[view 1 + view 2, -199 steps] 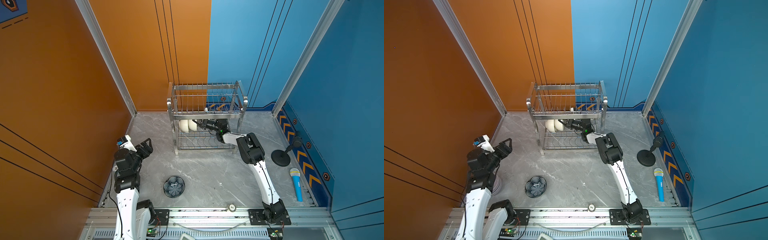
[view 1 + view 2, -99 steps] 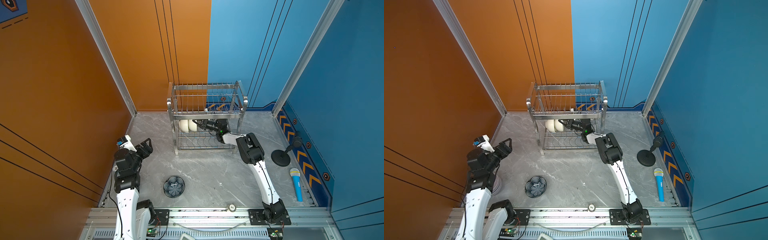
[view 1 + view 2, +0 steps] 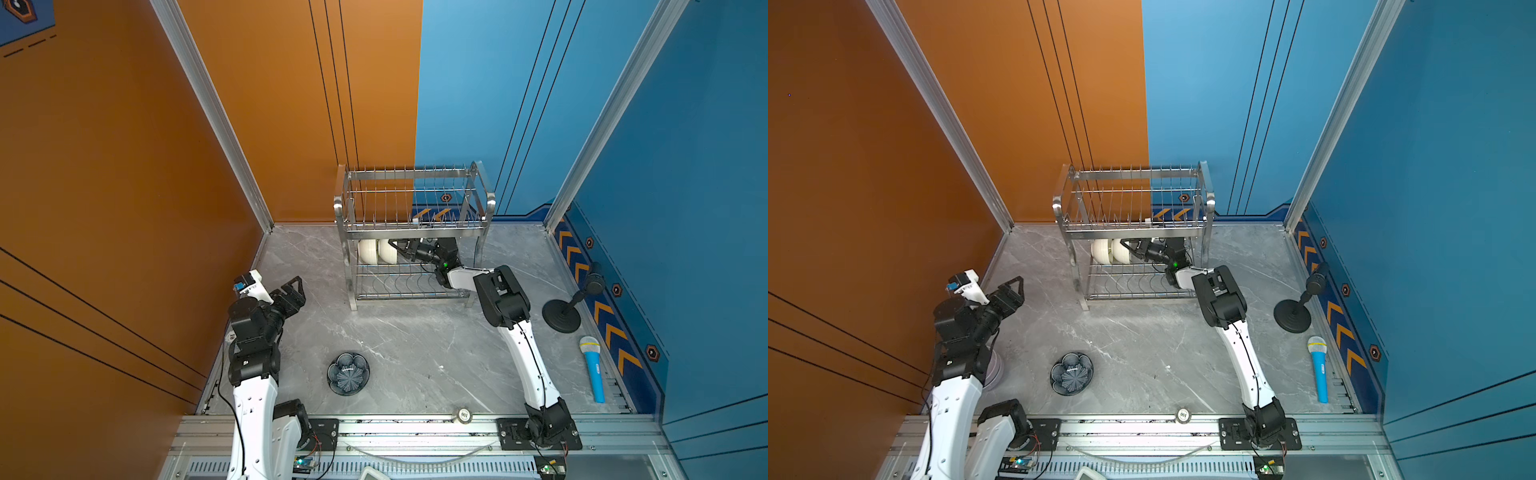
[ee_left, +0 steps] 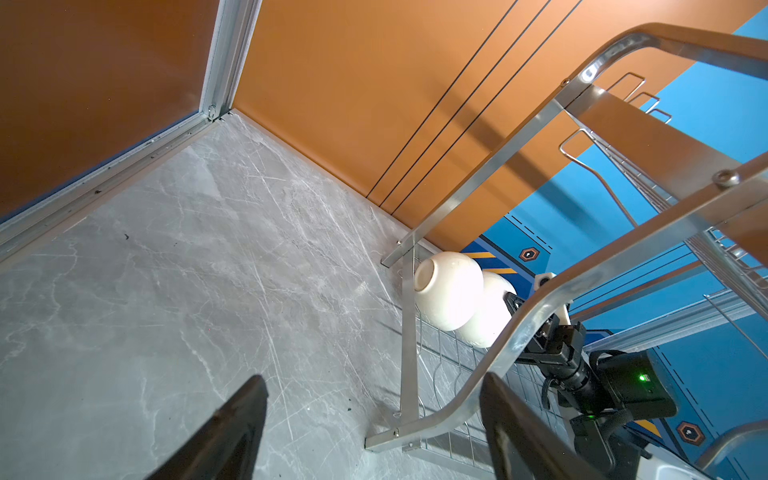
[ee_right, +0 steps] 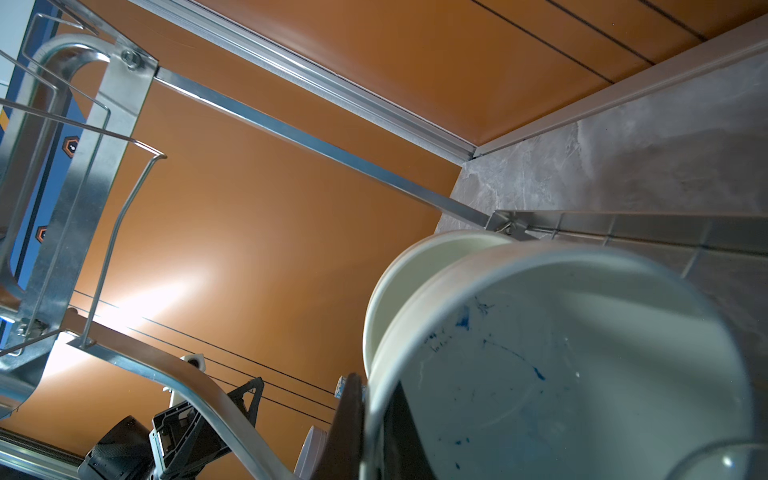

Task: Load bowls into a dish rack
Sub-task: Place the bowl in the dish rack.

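Note:
The dish rack (image 3: 415, 226) (image 3: 1133, 227) (image 4: 582, 282) (image 5: 104, 124) stands at the back of the table. Two cream-white bowls stand on edge at the left end of its lower tier: one (image 3: 368, 251) (image 3: 1101, 251) (image 4: 446, 291) (image 5: 399, 282) free, the other (image 3: 387, 251) (image 3: 1121, 251) (image 4: 490, 320) (image 5: 582, 353) pinched at the rim by my right gripper (image 3: 397, 246) (image 3: 1127, 245) (image 5: 372, 399), which reaches into that tier. My left gripper (image 3: 300, 289) (image 3: 1017, 289) (image 4: 374, 378) hovers open and empty left of the rack. A dark blue-grey bowl (image 3: 348, 373) (image 3: 1072, 373) sits on the table in front. A pale lilac bowl (image 3: 994, 368) peeks out under my left arm.
A black microphone stand (image 3: 561, 316) (image 3: 1292, 316) and a blue toy microphone (image 3: 592, 368) (image 3: 1318, 368) lie along the right wall. A small round disc (image 3: 463, 414) rests on the front rail. Orange and blue walls close in the table.

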Controlling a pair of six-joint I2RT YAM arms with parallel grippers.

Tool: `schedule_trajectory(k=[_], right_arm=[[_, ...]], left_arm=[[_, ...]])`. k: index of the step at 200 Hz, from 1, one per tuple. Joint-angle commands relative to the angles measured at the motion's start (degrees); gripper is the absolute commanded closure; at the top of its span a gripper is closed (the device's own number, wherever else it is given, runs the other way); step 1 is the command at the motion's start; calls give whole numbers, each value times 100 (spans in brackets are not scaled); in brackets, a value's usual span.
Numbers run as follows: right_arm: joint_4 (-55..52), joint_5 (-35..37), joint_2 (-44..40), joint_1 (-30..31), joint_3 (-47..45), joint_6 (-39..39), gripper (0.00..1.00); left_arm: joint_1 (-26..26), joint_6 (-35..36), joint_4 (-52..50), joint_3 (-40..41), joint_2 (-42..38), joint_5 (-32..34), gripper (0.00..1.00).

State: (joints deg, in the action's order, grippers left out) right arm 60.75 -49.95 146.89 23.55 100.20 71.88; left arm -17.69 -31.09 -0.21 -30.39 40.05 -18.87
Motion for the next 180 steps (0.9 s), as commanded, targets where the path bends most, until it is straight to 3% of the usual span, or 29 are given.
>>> schedule_trajectory(k=[1,123,180], right_arm=[[-56,-41,-240,-25,-132,-144,94],[-840,109,-476,-40,-301,-682,90],[-1136,223,-606,-52,-387,-895,81]], left_arm=[[-50,75,6,30,-50,58,19],[-59,64,-8,42,-97,65,19],[-59,51,-14,37,-121,53,19]])
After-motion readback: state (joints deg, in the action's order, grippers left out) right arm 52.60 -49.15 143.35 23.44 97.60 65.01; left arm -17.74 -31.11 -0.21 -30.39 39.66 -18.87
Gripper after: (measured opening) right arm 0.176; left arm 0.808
